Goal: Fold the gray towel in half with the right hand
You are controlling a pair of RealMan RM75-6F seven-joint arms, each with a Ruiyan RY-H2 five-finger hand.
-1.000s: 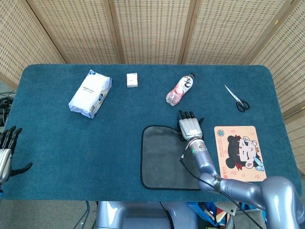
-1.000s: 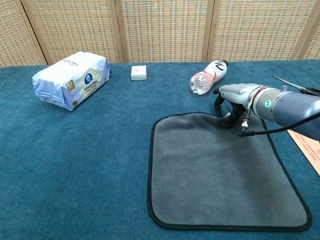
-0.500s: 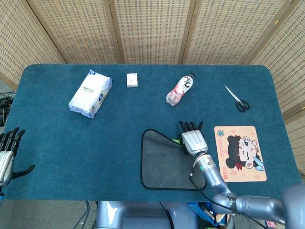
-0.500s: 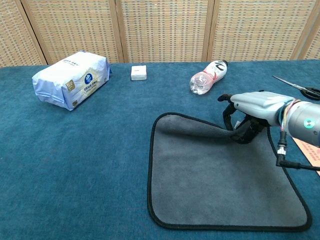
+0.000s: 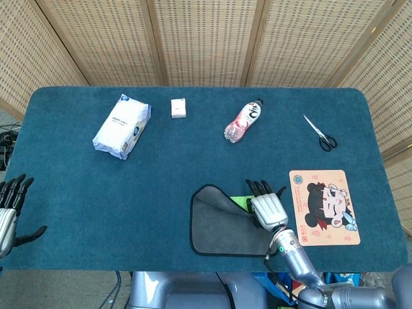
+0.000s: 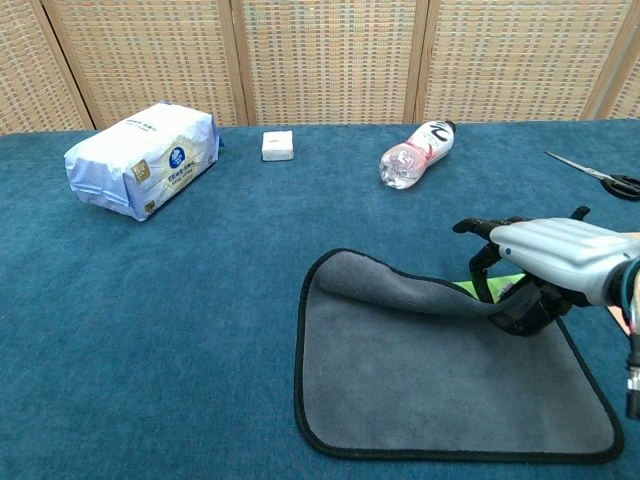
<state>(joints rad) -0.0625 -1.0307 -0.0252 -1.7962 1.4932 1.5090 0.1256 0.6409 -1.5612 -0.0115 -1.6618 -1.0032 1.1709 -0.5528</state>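
far edge of the gray towel lifted in the right hand

head view: the gray towel (image 5: 222, 222), a soft rounded-corner cloth with a dark bound edge, lies near the front of the napped blue table cover (image 5: 161, 161). its far right part is raised and curled toward the near edge, held in the right hand (image 5: 267, 206), whose pale silver back faces up and whose dark fingers point away from the robot. a small slip of bright green shows just beside the hand. right of the towel lies a flat rectangular cartoon mat (image 5: 324, 206), peach coloured. further back sit a soft white tissue pack (image 5: 122, 126), a small white box (image 5: 179, 108), a clear plastic bottle (image 5: 244, 121) on its side with a pink label, and thin scissors (image 5: 320, 133) with black handles. the left hand (image 5: 11, 212) hangs off the table's left edge, its fingers spread and holding nothing

chest view: the right hand (image 6: 545, 268) pinches the towel's (image 6: 430, 370) far edge, fingers curled under the cloth. the lifted edge sags in a smooth roll from the far left corner up to the hand, while the rest lies flat and matte. the tissue pack (image 6: 142, 158) is crinkly and glossy; the bottle (image 6: 416, 153) is crumpled
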